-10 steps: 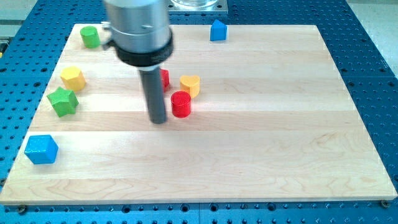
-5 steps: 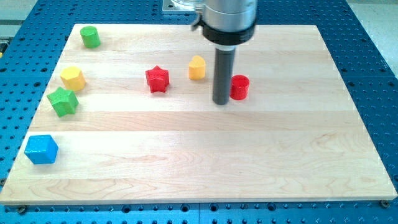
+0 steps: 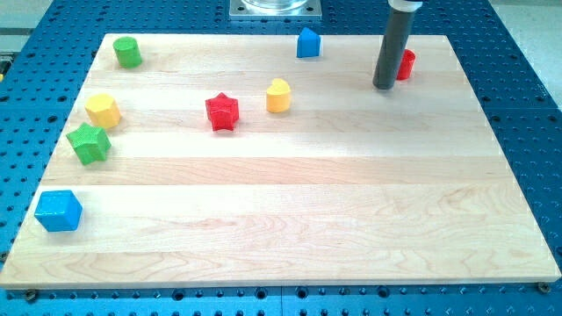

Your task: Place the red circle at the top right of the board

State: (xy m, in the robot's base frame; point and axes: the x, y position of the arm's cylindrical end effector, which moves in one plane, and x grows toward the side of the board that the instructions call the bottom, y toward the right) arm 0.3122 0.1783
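The red circle (image 3: 406, 64) stands near the board's top right, partly hidden behind my rod. My tip (image 3: 383, 87) rests on the board just to the left of and slightly below the red circle, touching or nearly touching it. The wooden board (image 3: 290, 211) fills most of the view.
A blue house-shaped block (image 3: 307, 42) is at the top middle. A yellow heart (image 3: 278, 96) and a red star (image 3: 222, 112) lie left of centre. A green cylinder (image 3: 127, 53), a yellow hexagon (image 3: 103, 111), a green star (image 3: 89, 143) and a blue cube (image 3: 58, 211) line the left side.
My tip has swept from the board's middle left up to the top right, pushing the red circle ahead of it. The yellow heart shifted slightly; the red star came out from behind the rod.
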